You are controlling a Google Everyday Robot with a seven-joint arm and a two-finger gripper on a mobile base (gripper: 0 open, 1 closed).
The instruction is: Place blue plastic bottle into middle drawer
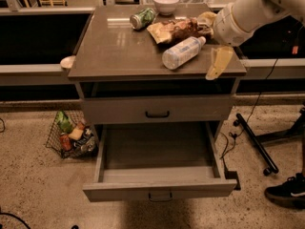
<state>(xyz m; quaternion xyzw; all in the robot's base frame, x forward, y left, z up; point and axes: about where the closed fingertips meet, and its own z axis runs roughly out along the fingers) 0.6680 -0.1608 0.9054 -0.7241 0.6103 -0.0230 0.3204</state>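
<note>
The blue plastic bottle (183, 52) lies on its side on the cabinet top, cap pointing to the back right. The middle drawer (159, 168) is pulled out below and holds nothing. My gripper (212, 41) hangs over the right edge of the cabinet top, just right of the bottle and not touching it. It is open: one yellowish finger (218, 62) points down at the front right corner, and the other sits near the chip bag.
A crinkly chip bag (174, 30), a green can (143, 18) and a white bowl (166, 3) sit at the back of the top. The upper drawer front (157, 111) is closed. A wire basket (71, 135) stands on the floor at left. A person's shoe (286, 192) is at right.
</note>
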